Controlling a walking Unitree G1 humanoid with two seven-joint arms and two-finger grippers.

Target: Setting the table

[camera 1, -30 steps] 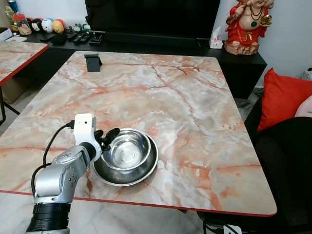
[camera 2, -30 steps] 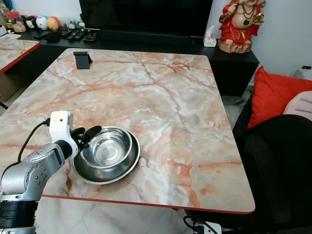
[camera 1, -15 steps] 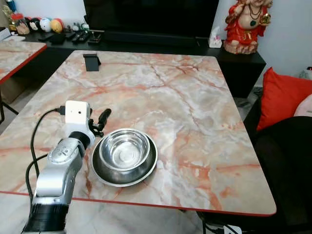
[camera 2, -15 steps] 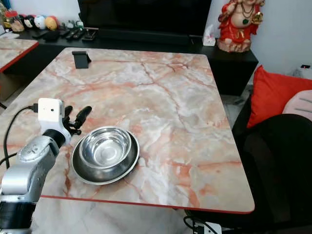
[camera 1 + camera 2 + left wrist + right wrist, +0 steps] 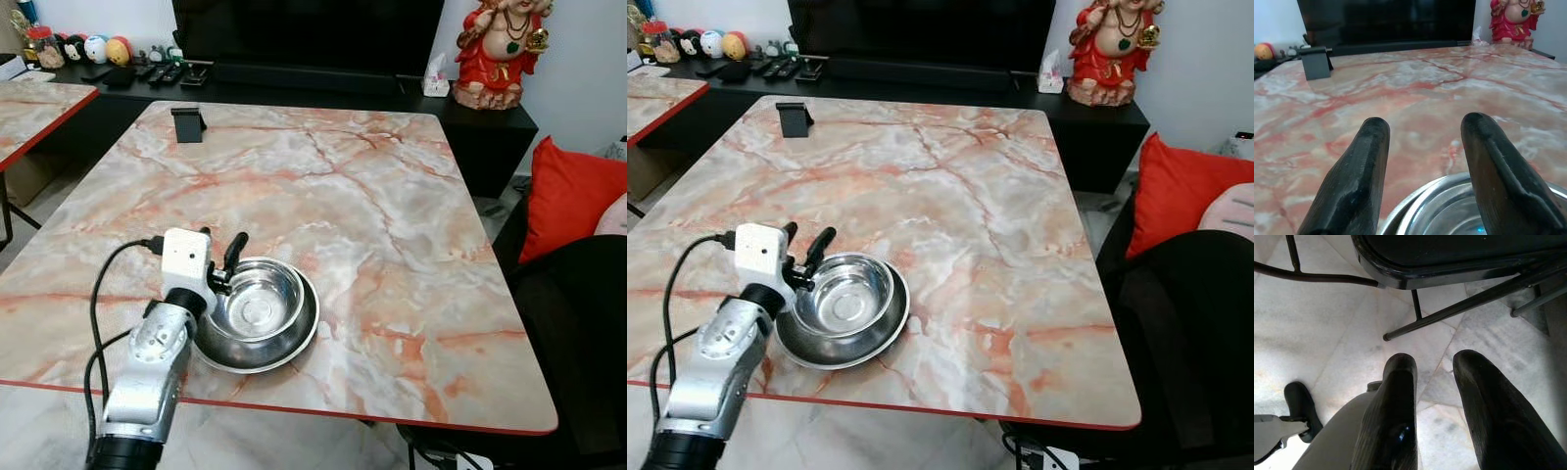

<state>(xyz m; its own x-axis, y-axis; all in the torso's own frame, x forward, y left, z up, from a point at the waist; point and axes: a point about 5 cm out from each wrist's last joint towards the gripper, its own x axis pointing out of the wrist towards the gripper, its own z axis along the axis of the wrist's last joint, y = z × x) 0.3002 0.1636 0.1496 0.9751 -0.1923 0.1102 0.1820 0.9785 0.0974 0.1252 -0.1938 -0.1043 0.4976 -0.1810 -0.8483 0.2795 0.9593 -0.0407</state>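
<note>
Your left tool (image 5: pixel 227 257) hangs spread over the bowl (image 5: pixel 257 304) rim, gripping nothing. Close off-centre and the bowl may skid along the plate (image 5: pixel 294 345) toward the tabletop (image 5: pixel 392 215) edge.

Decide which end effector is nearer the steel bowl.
Left. The left end effector is at the steel bowl's rim; the right end effector hangs over the floor.

A second ago my left gripper (image 5: pixel 227 257) was open at the far-left rim of the small steel bowl (image 5: pixel 257 302) nested in the wide steel dish (image 5: pixel 299 338). It swung out left and has returned over that rim (fingers (image 5: pixel 1359 171) parted, holding nothing).
</note>
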